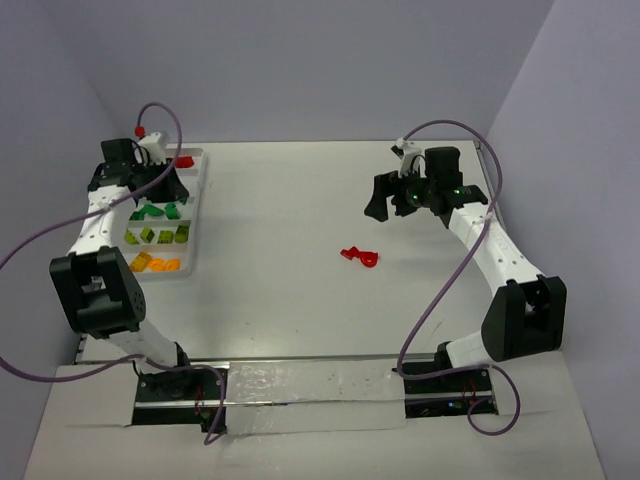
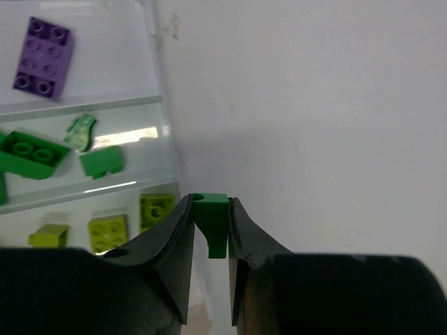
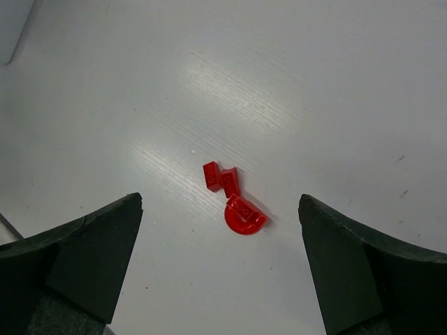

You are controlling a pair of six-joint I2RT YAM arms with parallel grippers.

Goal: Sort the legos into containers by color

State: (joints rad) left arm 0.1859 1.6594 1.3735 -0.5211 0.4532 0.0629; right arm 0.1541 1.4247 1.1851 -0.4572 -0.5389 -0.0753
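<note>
My left gripper is shut on a small dark green lego, pinched between both fingertips right at the outer wall of the white tray. The containers beside it hold a purple lego, dark green legos and lime legos. From above, the left gripper hovers over the tray. My right gripper stands wide open, high above three red legos lying together on the table, with nothing between its fingers.
The tray also holds orange legos in its near row and a red piece at its far end. Grey walls close in the white table on the left, back and right. Purple cables loop off both arms.
</note>
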